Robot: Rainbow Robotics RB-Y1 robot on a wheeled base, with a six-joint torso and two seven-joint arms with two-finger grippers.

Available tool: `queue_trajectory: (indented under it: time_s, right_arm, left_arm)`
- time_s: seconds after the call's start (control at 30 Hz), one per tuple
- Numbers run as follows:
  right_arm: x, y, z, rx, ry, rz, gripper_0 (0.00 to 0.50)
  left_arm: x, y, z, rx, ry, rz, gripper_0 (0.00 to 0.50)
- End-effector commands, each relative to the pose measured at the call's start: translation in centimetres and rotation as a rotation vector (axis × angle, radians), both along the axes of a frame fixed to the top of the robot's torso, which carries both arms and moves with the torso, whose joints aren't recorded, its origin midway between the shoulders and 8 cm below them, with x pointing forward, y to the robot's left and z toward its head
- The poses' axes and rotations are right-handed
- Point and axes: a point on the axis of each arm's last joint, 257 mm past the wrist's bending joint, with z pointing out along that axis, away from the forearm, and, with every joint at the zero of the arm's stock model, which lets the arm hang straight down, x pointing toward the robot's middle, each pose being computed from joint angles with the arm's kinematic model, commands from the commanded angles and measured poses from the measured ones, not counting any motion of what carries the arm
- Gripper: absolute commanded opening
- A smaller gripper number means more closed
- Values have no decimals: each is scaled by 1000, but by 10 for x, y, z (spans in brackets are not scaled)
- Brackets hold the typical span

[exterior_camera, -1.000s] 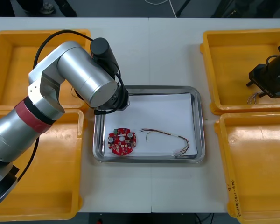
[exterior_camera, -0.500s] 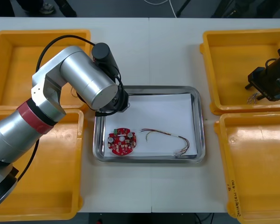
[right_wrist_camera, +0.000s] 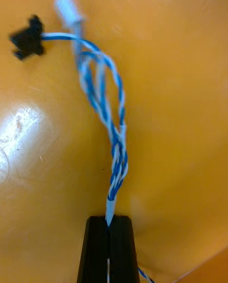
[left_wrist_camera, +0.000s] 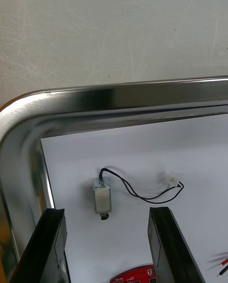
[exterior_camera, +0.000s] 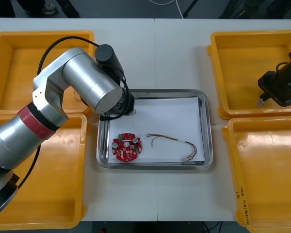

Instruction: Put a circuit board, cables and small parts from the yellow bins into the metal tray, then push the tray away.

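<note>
My left gripper (left_wrist_camera: pixel 109 247) hangs open over the far left corner of the metal tray (left_wrist_camera: pixel 118 98). Between and just beyond its fingers, a small metal part with a thin black cable (left_wrist_camera: pixel 102 196) lies loose on the tray's white inside. Nearer the tray's front lie a round red circuit board (exterior_camera: pixel 126 147) and a red and yellow cable (exterior_camera: pixel 177 143). My right gripper (right_wrist_camera: pixel 109 226) sits low in the far right yellow bin (exterior_camera: pixel 242 63), shut on the end of a twisted blue and white cable (right_wrist_camera: pixel 111 121). That cable ends in a black plug (right_wrist_camera: pixel 27 39) and a white plug (right_wrist_camera: pixel 66 5).
My left arm (exterior_camera: pixel 82 82) reaches across the inner edge of the left yellow bins (exterior_camera: pixel 19 63) and covers the tray's far left corner. The near right bin (exterior_camera: pixel 266 174) lies in front of my right gripper. Bare table shows beyond the tray and in front of it.
My left gripper has opened and let the small metal part with its black cable rest in the tray. My right gripper has shut on the blue and white cable.
</note>
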Motion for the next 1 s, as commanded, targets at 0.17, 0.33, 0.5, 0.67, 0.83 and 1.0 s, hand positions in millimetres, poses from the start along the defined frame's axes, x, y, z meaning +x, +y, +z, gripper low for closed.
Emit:
queue_trajectory:
  time_s: [0.17,0.33,0.5,0.67,0.83,1.0]
  right_arm:
    - [-7,0,-13,-13,10,32,0]
    - [-4,-6,11,-52,-6,55,0]
    - [-11,-8,41,-78,3,82,0]
    - [-24,-10,75,-87,11,101,0]
    - [-36,-8,109,-118,10,136,0]
    - [-45,0,129,-155,10,174,0]
  left_arm:
    - [-12,-14,18,-38,7,48,500]
    - [-20,-14,47,-45,40,54,500]
    - [-21,-6,72,-51,45,63,500]
    - [-18,5,92,-49,27,71,500]
    - [-14,22,110,-24,23,40,500]
    - [-14,38,123,-36,33,27,500]
